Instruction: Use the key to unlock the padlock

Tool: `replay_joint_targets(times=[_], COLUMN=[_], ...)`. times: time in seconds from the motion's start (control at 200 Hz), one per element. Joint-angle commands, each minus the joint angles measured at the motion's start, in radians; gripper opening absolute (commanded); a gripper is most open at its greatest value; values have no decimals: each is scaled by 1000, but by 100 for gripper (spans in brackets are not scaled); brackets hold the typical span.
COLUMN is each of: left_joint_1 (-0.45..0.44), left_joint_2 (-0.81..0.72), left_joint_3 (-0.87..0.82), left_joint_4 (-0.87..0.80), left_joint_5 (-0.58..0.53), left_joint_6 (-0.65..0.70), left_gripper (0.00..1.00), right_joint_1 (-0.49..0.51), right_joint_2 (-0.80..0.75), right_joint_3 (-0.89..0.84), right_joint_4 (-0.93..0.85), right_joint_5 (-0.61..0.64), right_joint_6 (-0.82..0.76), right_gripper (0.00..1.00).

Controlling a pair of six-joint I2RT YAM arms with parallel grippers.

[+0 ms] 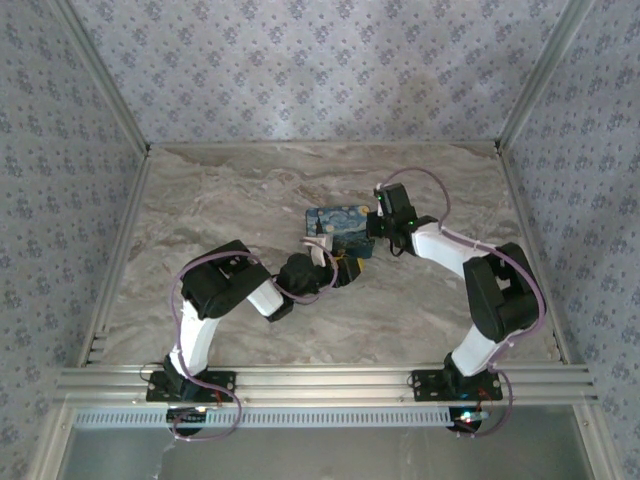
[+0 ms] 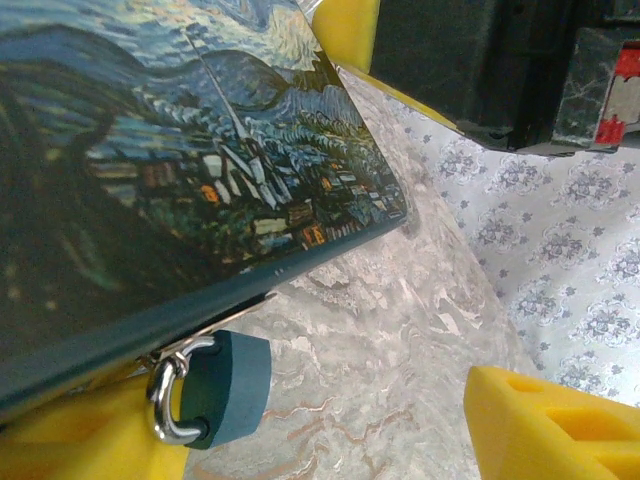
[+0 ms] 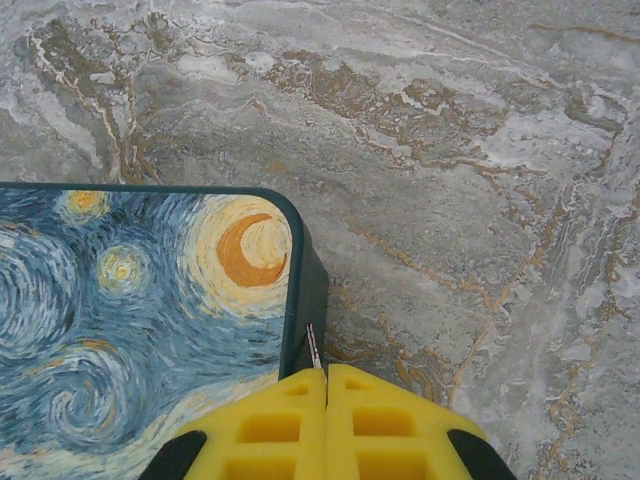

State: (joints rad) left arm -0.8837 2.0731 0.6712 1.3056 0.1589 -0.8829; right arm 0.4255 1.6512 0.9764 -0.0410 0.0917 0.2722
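Marbled grey and brown, the table [image 1: 250, 190] carries the blue painted tin [image 1: 340, 228] near its middle, and both of my arms are bent in toward it. From my left wrist camera the tin's lid [image 2: 150, 150] tilts across the upper left. Under its dark edge hangs the padlock [image 2: 215, 390]: a small teal-grey body with a silvery shackle [image 2: 165, 400] looped through a little metal hasp on the tin's rim. The lock sits against the tabletop, shackle closed as far as I can see. My left gripper [image 2: 300, 440] is spread wide, holding nothing. One yellow finger [image 2: 70, 435] lies low beside and partly under the tin, touching or nearly touching the shackle. The other [image 2: 550, 420] is well off to the right over bare marble, so the padlock sits between them, close to the left one. From above I see that gripper [image 1: 338, 268] at the tin's near edge, where the lock itself is too small for me to pick out. My right gripper [image 1: 374, 238] is at the tin's right end. Its wrist camera shows the yellow fingers [image 3: 270, 425] pressed together just off the tin's rounded corner [image 3: 300, 270], the one with the crescent moon. A thin sliver of metal pokes out from the seam between them. I take it for the key [image 3: 313, 350], pinched there, its tip just beside the tin's side wall.
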Motion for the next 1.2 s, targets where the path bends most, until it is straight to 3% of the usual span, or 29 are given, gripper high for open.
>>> replay_joint_targets(times=[0.0,0.505,0.655,0.859,0.934,1.014,1.194], left_joint_1=[1,20,25,33,38,42,41], left_joint_2=[10,-22,-12,10,12,16,25], left_joint_3=[-4,-132,-121,-99,-89,-81,-74], left_joint_4=[-113,-71,-82,-92,-118,-144,-154], left_joint_5=[27,-29,-7,1,11,20,22], left_joint_6=[3,-43,-44,-62,-64,-70,-91], left_gripper=[70,61,47,45,34,34,47], right_joint_1=[26,37,46,63,65,67,75], right_joint_2=[-20,-36,-45,-44,-44,-45,-49], right_joint_3=[-31,-63,-74,-81,-86,-92,-103], right_joint_4=[-20,-3,4,11,15,20,31], right_joint_5=[2,-11,-8,-6,-5,-6,-11], right_joint_6=[16,24,30,34,39,42,52], right_gripper=[0,0,0,0,0,0,0])
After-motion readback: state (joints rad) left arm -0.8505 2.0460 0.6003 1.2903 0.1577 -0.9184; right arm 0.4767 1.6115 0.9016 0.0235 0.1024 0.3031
